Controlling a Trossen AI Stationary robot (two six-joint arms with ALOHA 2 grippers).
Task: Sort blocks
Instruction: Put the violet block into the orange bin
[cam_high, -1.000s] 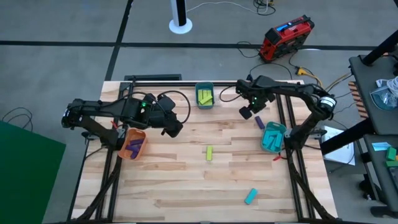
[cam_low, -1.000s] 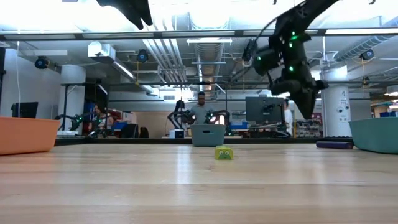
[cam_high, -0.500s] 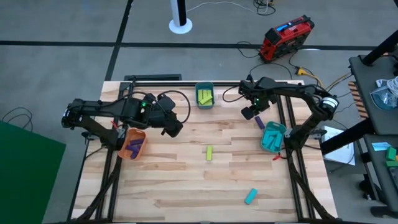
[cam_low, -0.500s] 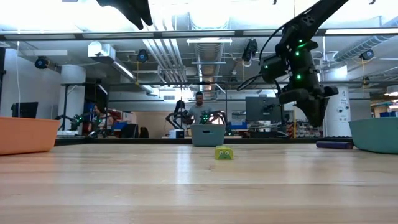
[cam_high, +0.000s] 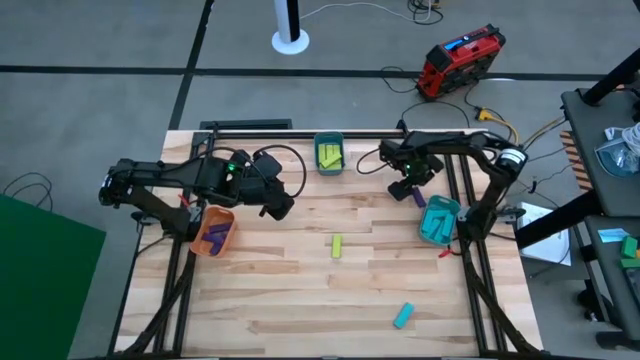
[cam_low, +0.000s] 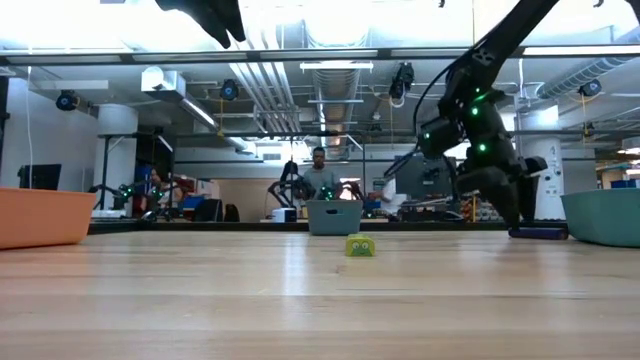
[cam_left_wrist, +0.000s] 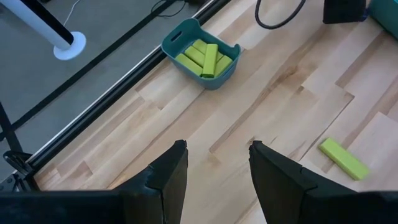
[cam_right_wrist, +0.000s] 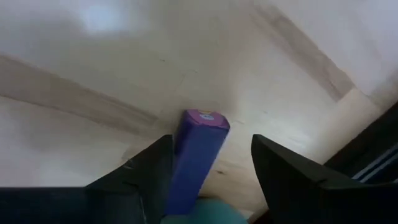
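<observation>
No readable writing shows anywhere. The right claw (cam_right_wrist: 208, 180), fingers spread, sits low over one purple block (cam_right_wrist: 198, 155) lying on the wooden bench (cam_high: 300, 290) beside the teal bin (cam_high: 438, 220). The left claw (cam_left_wrist: 214, 171), also spread and empty, hovers near the orange bin (cam_high: 213, 233), which holds purple pieces. One yellow-green block (cam_high: 338, 246) lies mid-bench; one cyan block (cam_high: 403, 316) lies near the front edge. A third bin (cam_left_wrist: 201, 54) holds several yellow-green blocks.

Bright even ceiling light, soft shadows, right wrist view blurred
</observation>
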